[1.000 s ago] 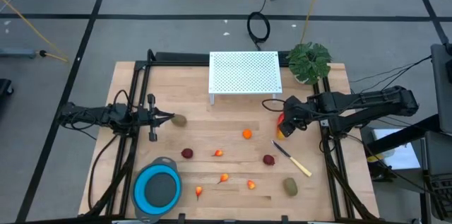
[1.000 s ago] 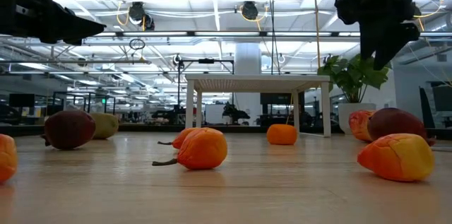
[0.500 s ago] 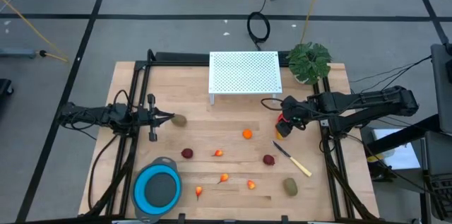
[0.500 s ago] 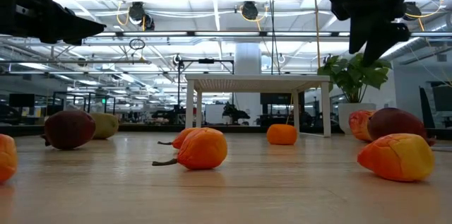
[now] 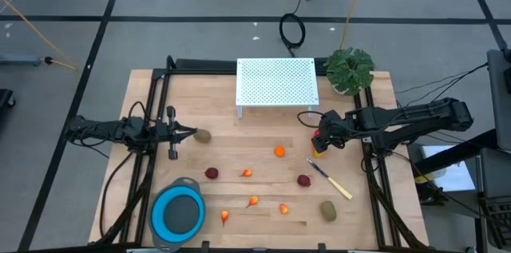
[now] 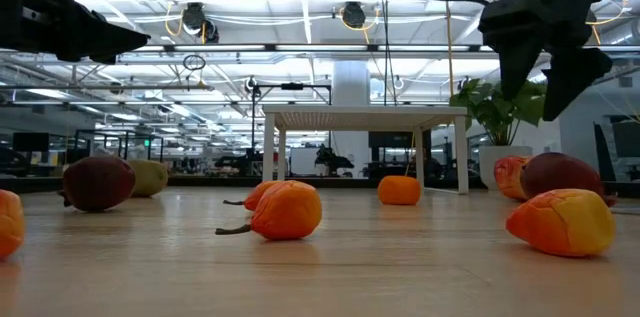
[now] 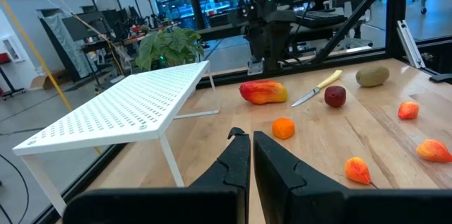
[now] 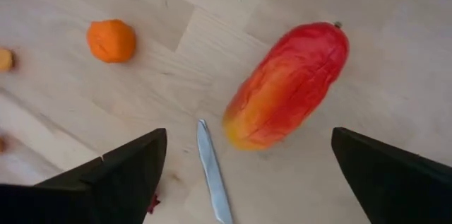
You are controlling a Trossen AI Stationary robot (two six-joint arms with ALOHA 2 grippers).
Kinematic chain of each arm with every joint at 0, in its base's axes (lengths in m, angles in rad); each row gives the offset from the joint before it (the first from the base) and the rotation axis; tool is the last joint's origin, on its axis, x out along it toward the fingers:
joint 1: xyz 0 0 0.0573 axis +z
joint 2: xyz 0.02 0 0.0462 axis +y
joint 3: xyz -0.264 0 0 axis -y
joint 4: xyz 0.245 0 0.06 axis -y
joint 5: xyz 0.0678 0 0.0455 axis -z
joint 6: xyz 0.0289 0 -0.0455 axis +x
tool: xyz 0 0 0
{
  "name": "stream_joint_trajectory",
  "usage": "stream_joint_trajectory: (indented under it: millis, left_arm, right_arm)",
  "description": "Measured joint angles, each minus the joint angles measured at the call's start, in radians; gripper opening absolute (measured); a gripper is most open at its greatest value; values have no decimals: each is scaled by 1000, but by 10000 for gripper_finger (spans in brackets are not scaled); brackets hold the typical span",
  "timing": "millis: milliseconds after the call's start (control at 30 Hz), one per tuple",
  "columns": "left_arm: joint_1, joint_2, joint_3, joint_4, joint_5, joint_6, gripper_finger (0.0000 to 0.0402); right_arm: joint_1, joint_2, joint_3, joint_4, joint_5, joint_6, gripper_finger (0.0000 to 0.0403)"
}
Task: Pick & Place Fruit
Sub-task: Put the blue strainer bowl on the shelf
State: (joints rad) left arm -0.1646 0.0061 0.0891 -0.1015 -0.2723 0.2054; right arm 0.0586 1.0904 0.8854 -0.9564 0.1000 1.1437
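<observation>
The elongated red-yellow fruit (image 8: 286, 86) lies on its side on the table, also seen in the high view (image 5: 318, 150). My right gripper (image 5: 322, 136) hovers just above it, open wide (image 8: 247, 139), with a finger on either side and touching nothing. My left gripper (image 5: 192, 133) is shut (image 7: 248, 136) above the table's left part, beside a brown-green oval (image 5: 203, 135). The second oval (image 5: 328, 210), two dark red balls (image 5: 211, 173) (image 5: 304, 179), an orange ball (image 5: 279, 152) and several orange-red bits (image 5: 253, 201) rest on the wood.
The pale-handled knife (image 5: 331, 179) lies just near of the red-yellow fruit, its blade tip (image 8: 212, 167) under my right gripper. A blue bowl (image 5: 178, 213) sits at the near left. A white perforated rack (image 5: 276, 84) and a potted plant (image 5: 349, 69) stand along the far edge.
My right gripper has shifted a little above the red-yellow fruit and turned about its wrist; in the low view its two fingers now show spread apart. The fruit has stayed where it was.
</observation>
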Motion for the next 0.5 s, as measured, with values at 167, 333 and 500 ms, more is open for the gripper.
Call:
stream_joint_trajectory:
  millis: [167, 333, 500]
  left_arm:
    - [0, 0, 0, 0, 0, 0, 21]
    - [0, 0, 0, 0, 0, 0, 21]
    - [0, 0, 0, 0, 0, 0, 21]
  right_arm:
    - [0, 0, -22, 0, -3, -4, 395]
    - [0, 0, -39, 30, -1, 6, 395]
    - [0, 0, -82, 100, -1, 66, 396]
